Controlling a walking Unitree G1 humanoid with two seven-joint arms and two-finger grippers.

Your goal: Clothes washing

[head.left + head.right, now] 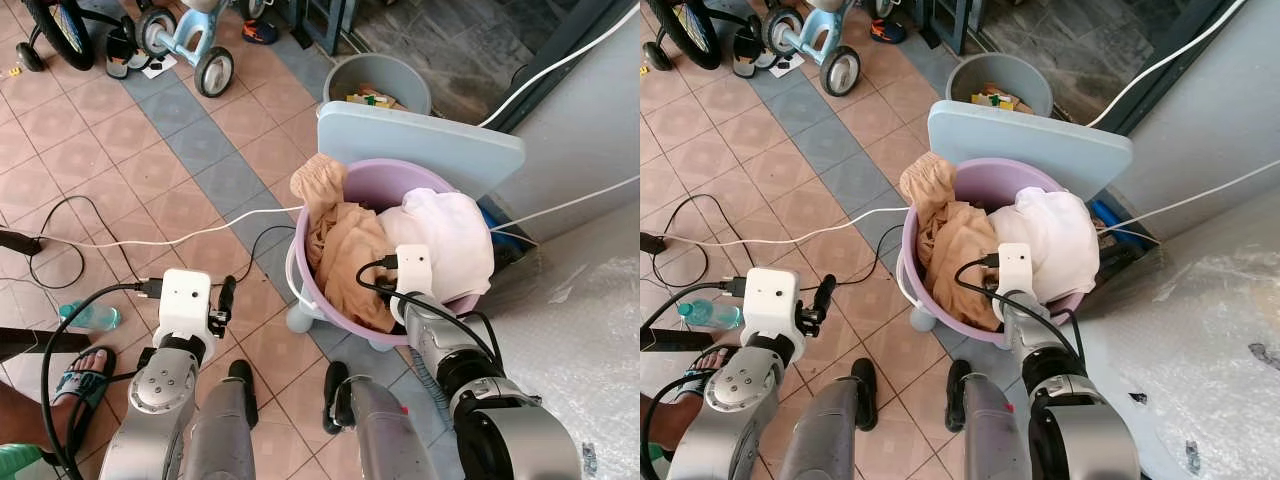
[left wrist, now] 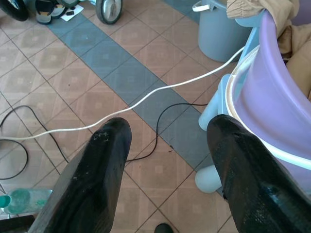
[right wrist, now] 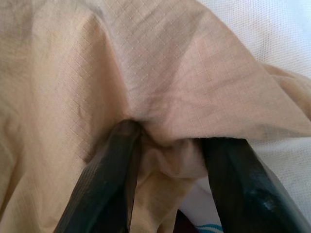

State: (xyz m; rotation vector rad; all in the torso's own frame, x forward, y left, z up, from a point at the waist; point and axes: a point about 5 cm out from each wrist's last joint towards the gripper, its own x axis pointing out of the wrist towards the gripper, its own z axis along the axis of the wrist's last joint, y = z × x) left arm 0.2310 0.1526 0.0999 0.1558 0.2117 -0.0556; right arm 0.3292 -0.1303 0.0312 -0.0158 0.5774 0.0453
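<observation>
Two garments, a tan cloth [image 1: 345,250] and a white one [image 1: 445,240], fill a purple tub [image 1: 390,185] ahead.

Left wrist view: left gripper [image 2: 167,145] spread wide, empty, left of the tub.

Right wrist view: right gripper [image 3: 170,145] parted around a tan fold. Soft, light, probably floppy; pinch that fold.

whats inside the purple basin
A tan garment, one end draped over the purple basin's rim, and a white garment. The right gripper presses into the tan fabric. Anything beneath stays hidden.
</observation>
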